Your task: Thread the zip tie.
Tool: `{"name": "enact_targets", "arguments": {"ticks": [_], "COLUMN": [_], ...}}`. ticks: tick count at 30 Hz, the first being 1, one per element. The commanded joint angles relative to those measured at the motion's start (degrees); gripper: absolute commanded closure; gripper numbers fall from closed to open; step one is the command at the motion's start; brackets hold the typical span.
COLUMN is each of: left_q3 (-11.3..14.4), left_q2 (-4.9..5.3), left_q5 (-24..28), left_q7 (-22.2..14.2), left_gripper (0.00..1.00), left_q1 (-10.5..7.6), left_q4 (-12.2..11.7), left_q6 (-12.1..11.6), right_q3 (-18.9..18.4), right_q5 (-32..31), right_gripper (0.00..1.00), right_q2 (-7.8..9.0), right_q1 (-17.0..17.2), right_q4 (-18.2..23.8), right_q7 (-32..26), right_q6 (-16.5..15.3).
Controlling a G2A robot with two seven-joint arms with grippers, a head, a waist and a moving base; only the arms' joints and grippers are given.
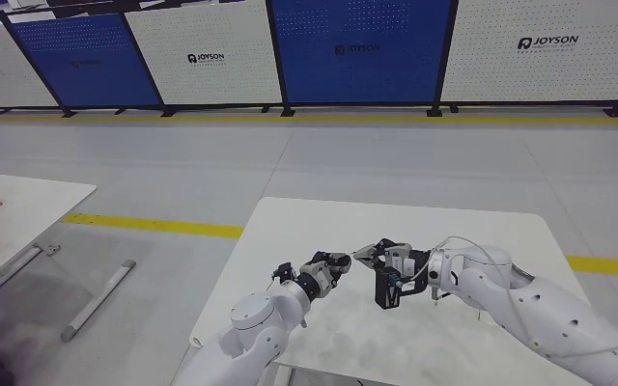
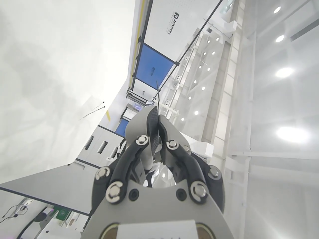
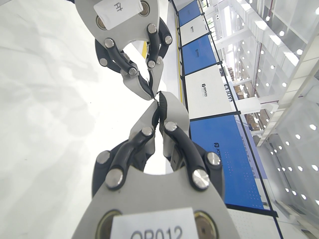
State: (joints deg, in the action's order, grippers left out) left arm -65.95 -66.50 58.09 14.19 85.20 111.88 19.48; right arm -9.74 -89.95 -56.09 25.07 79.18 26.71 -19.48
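Observation:
Both grippers hang above the middle of the white table [image 1: 290, 232], tip to tip. My left gripper [image 2: 157, 115] is shut on a thin black zip tie [image 2: 157, 93], whose tail pokes out past its fingertips. In the right wrist view my right gripper [image 3: 158, 103] is shut, and a small black bit of the zip tie [image 3: 156, 98] shows between its tips and those of the left gripper [image 3: 151, 95] facing it. From above, the left gripper [image 1: 340, 261] and the right gripper [image 1: 370, 255] nearly touch.
Two loose black zip ties [image 2: 96, 110] lie on the table some way off from the grippers. The table's edges [image 1: 246, 249] are near on the left side. Blue and white partition panels [image 1: 357, 48] stand far behind, across the floor.

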Motion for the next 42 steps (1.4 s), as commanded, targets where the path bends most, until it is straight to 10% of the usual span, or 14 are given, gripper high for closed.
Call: {"name": "enact_targets", "arguments": {"ticks": [1,6,11,18,27,42], "left_q3": [0.09,0.22,0.07,0.17,3.7,4.45], "left_q2": [0.01,0.03,0.03,0.16,0.43,0.09], "left_q5": [-0.19,-0.44,-1.07,-7.64,-27.92,-30.27], "left_q7": [-0.07,-0.2,-0.17,-0.68,-0.7,0.6], "left_gripper": [1.0,1.0,1.0,1.0,1.0,1.0], "left_q1": [0.04,0.04,0.0,0.76,2.72,2.7], "left_q4": [0.02,-0.02,-0.26,-0.54,-1.65,-2.96], "left_q6": [0.0,0.0,-0.01,-1.82,-8.33,-10.86], "right_q3": [0.0,-1.06,-2.86,-7.54,-8.88,-8.14], "right_q5": [0.0,0.0,0.0,1.84,23.97,26.42], "right_gripper": [1.0,1.0,0.0,0.0,0.0,0.0], "right_q2": [0.0,-0.03,0.27,2.71,6.03,6.2], "right_q1": [0.0,1.33,2.54,7.2,12.67,12.08], "right_q4": [0.0,0.52,0.6,0.22,1.54,1.99], "right_q7": [0.0,-0.59,-0.39,1.95,-1.26,-1.96], "right_q6": [0.0,0.38,0.26,1.17,0.0,0.0]}}
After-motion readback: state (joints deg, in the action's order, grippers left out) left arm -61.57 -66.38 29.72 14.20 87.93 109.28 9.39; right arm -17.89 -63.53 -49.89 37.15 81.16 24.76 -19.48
